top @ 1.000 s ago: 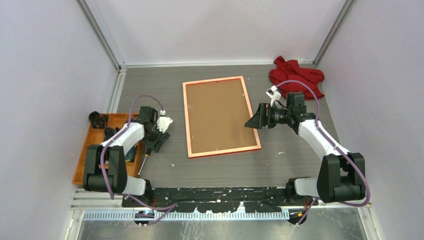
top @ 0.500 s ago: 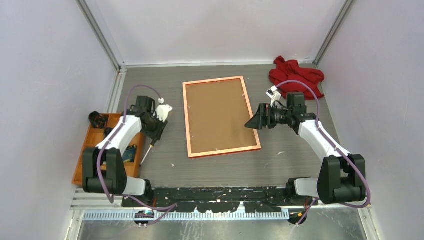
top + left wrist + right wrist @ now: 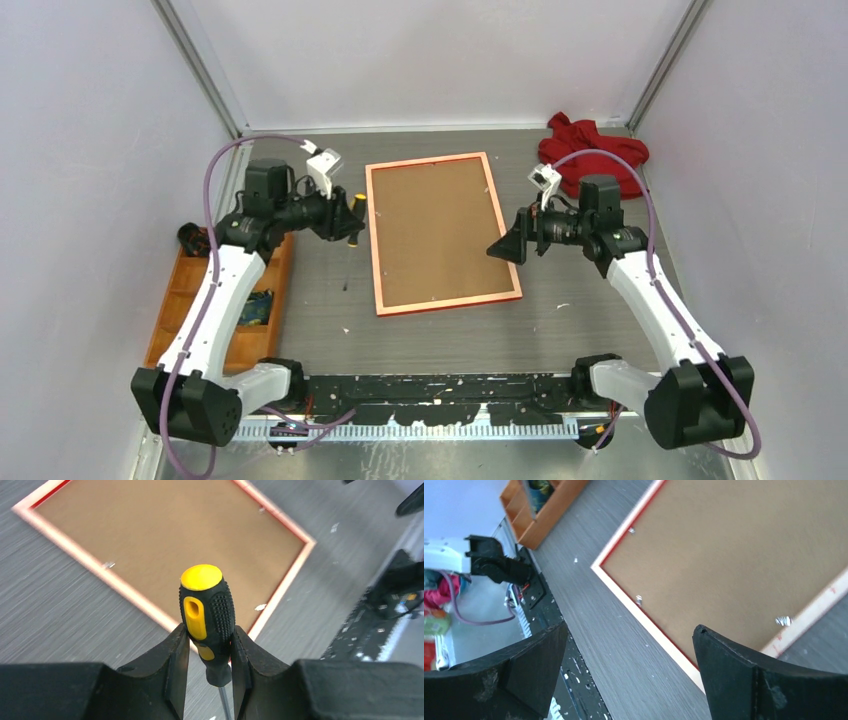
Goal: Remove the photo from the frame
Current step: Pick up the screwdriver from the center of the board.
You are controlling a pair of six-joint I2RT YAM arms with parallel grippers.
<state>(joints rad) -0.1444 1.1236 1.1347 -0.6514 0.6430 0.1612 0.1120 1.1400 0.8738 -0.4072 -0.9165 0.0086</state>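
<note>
— At centre of the overhead view, what lies on the surface (image 3: 450, 340)?

— Frame (image 3: 372, 240), face down, orange-pink back rim uppermost, with a thin red band along its lower edge. A brown backing board (image 3: 435, 230) fills the opening. The photo is hidden beneath that board, and no part of it shows in any view.

— What marks the board's edge?

— Small metal tabs (image 3: 639, 600) just inside the rim. The wrist views show a few, slightly blurred. Overhead they are too small to count.

— State of the left gripper (image 3: 208, 630)?

— Jaws clamped on the black-and-yellow handle of a screwdriver (image 3: 206, 605). The yellow cap points upward. The shaft leaves the left wrist view at its bottom edge, so the tip is cut off. Overhead, this gripper sits in the upper left part of the picture, just left of the frame's left rim.

— And the right gripper (image 3: 629, 630)?

— Jaws wide apart, nothing between them. Overhead it appears at the frame's right rim, just below its middle. Its own camera looks down on that rim and the board. No fingertip touches the frame.

— Remaining items, and any writing?

— Orange tray (image 3: 165, 320) at the left edge, partly covered by the left arm, its contents dark and too small to name. The right wrist view cuts the tray off at its upper left. Red cloth (image 3: 590, 150), crumpled, sits at upper right. Any label on the tray's contents is too small to read.
</note>
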